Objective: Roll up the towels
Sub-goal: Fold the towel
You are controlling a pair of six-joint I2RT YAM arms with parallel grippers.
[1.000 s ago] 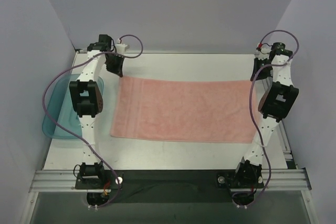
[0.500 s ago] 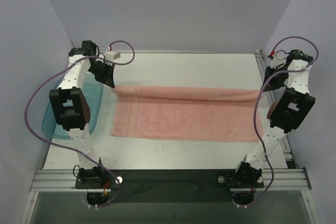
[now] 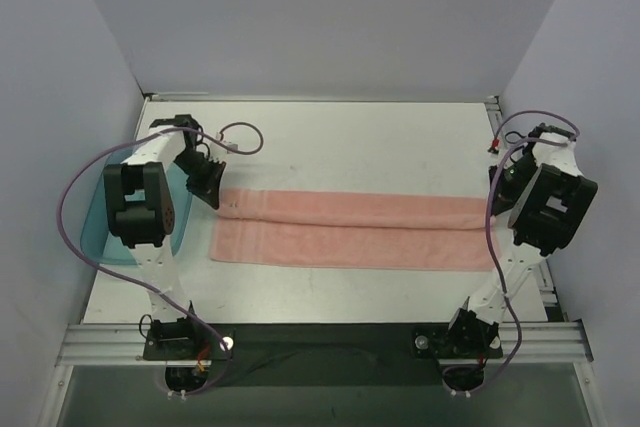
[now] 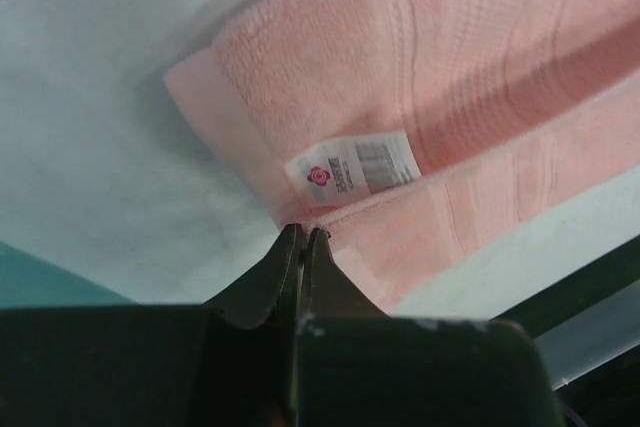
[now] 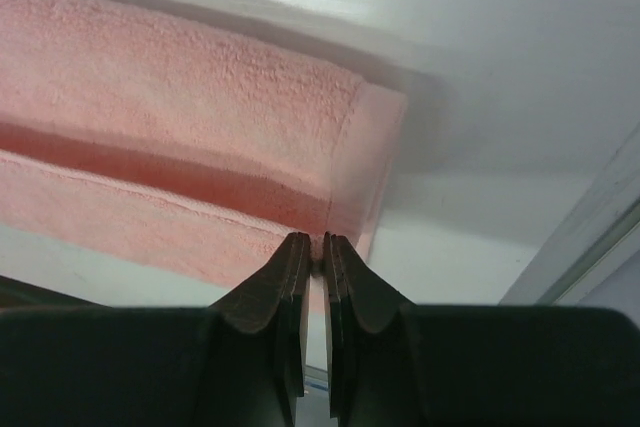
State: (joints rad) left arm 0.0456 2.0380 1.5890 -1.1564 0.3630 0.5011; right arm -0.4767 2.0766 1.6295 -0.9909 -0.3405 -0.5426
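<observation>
The salmon-pink towel (image 3: 350, 232) lies across the white table, its far long half folded toward the near edge, so it is a narrow double strip. My left gripper (image 3: 215, 197) is shut on the towel's left end, on the folded-over edge by a white label (image 4: 352, 169); the towel fills the upper right of the left wrist view (image 4: 440, 67). My right gripper (image 3: 500, 209) is shut on the folded-over edge at the towel's right end, seen in the right wrist view (image 5: 180, 107). Both grippers are low, near the table.
A translucent teal tray (image 3: 110, 232) sits at the table's left edge, partly under the left arm. A metal rail (image 3: 320, 342) runs along the near edge. Grey walls enclose the back and sides. Purple cables loop off both arms.
Both grippers have drawn the towel's far long edge toward the near side and lowered it, folding the flat towel lengthwise into a narrower strip. Both arms swung nearer.
</observation>
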